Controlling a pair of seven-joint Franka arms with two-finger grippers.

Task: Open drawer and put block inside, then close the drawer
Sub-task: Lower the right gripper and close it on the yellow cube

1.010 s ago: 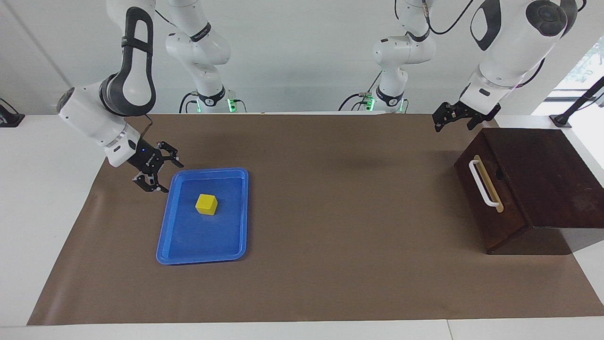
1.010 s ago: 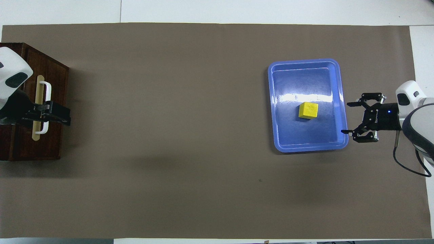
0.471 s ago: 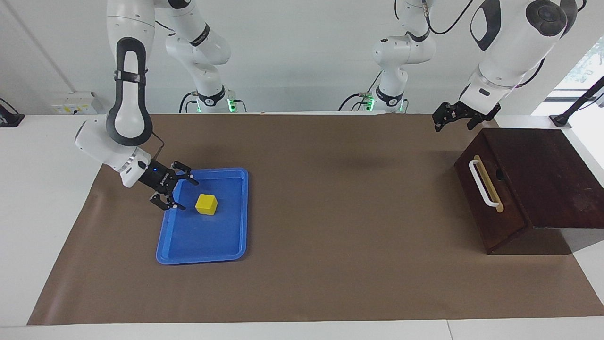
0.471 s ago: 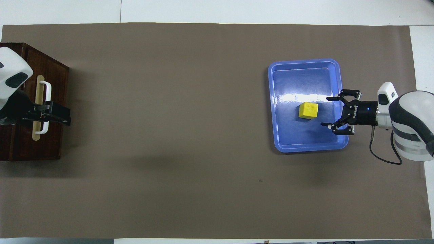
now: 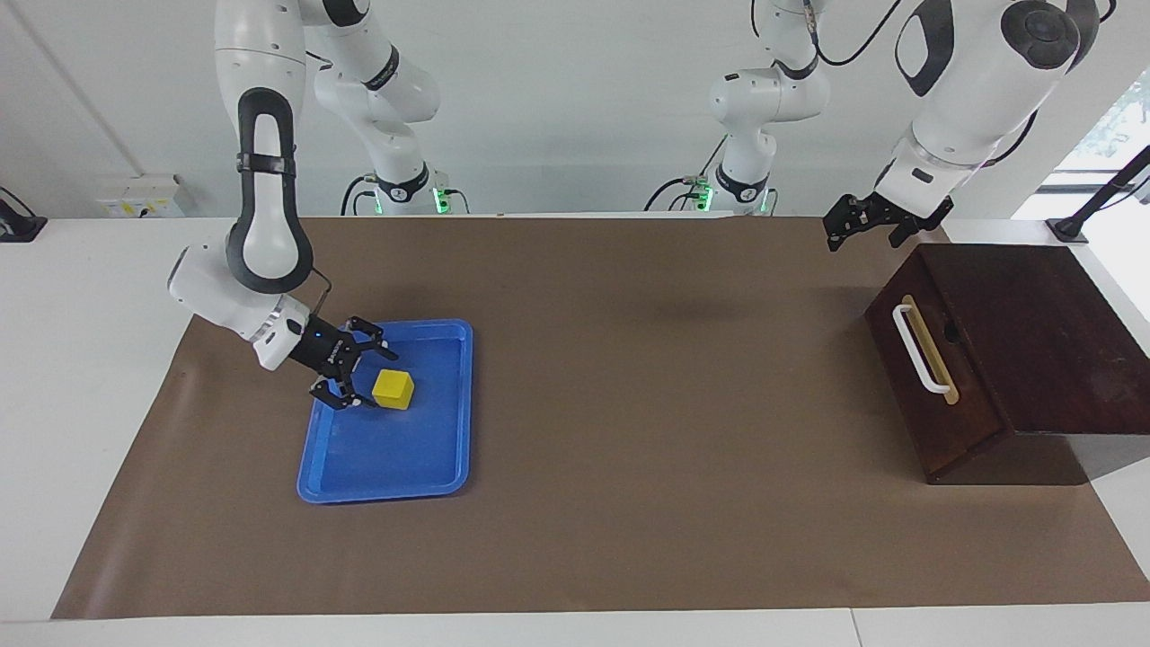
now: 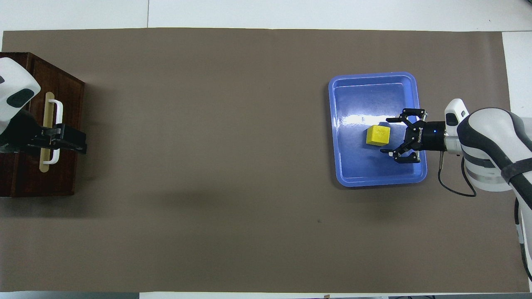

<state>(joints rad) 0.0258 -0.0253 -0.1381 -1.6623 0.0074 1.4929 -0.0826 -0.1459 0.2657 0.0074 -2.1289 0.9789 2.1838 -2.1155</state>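
Yellow block in blue tray, dark brown drawer, white handle

Yellow block in blue tray twd right arm's end, right gripper low over tray, fingers spread, just beside block w/o touching, drawer shut, white handle, left gripper raised near cabinet, fingers apart.

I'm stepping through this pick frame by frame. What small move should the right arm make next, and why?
Probably ease the right gripper sideways until its open jaws straddle the small yellow cube, then close. It sits low in the flat blue plastic tray, just beside the cube, not yet around it.
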